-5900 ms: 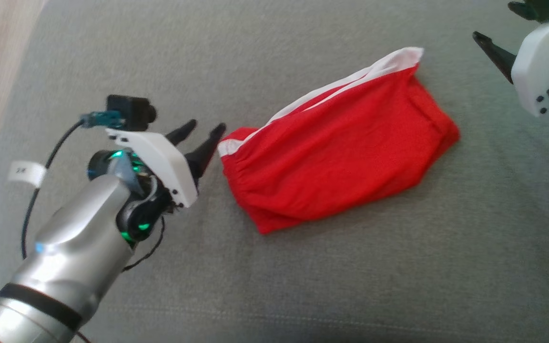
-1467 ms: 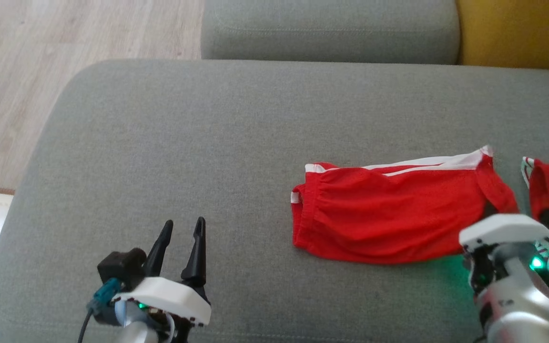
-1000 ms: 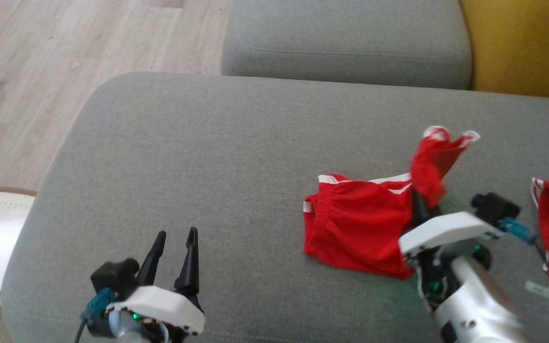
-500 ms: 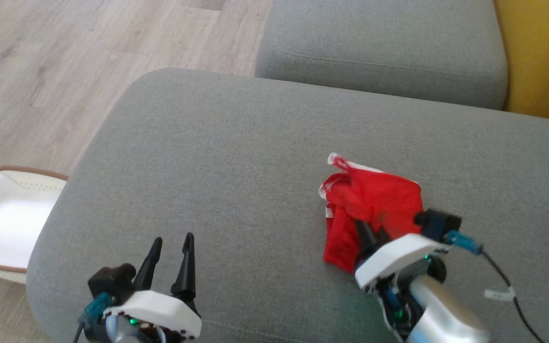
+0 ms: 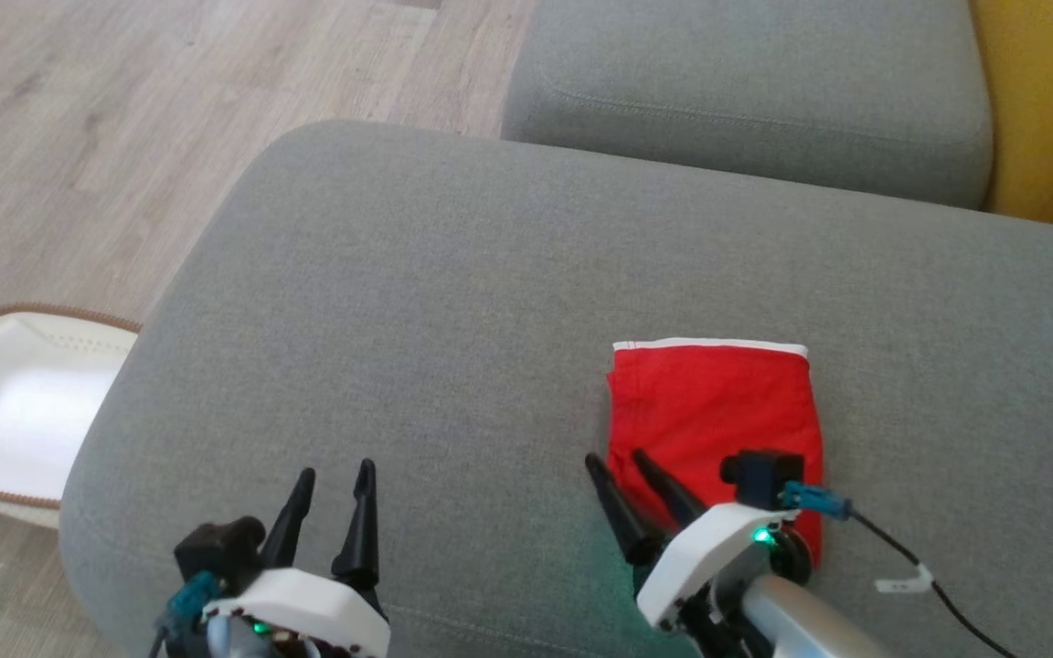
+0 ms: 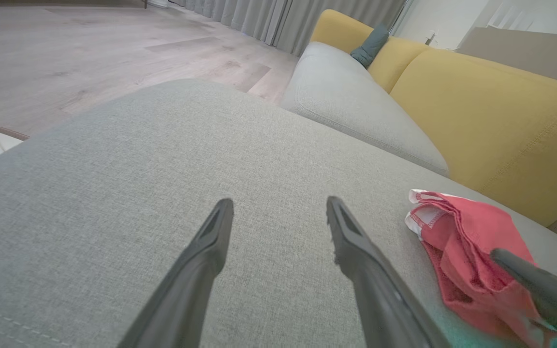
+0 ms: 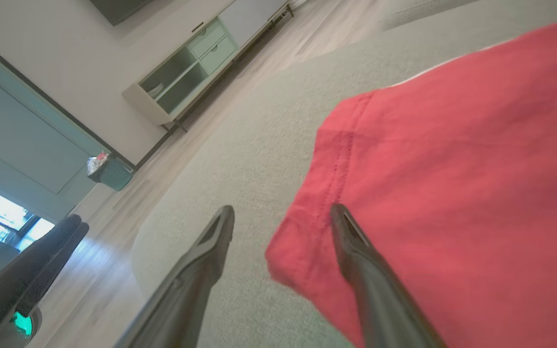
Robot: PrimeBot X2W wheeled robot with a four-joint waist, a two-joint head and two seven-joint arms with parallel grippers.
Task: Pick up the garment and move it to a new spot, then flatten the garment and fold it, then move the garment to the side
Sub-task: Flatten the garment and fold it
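**Head view.** The garment, red with a white edge along its far side, lies as a compact rectangle at centre right of the frame, on the grey sofa seat. The right gripper sits at the garment's near left corner, jaws spread and grasping nothing. The left gripper, at lower left, is likewise spread and well apart from the cloth.

**Left wrist view.** The garment appears at the right edge and looks somewhat rumpled from this low angle.

**Right wrist view.** One finger overlies the cloth's corner and the other the seat; nothing is pinched.

Judged from these views, the placing, flattening and folding look done, and moving the garment aside remains.
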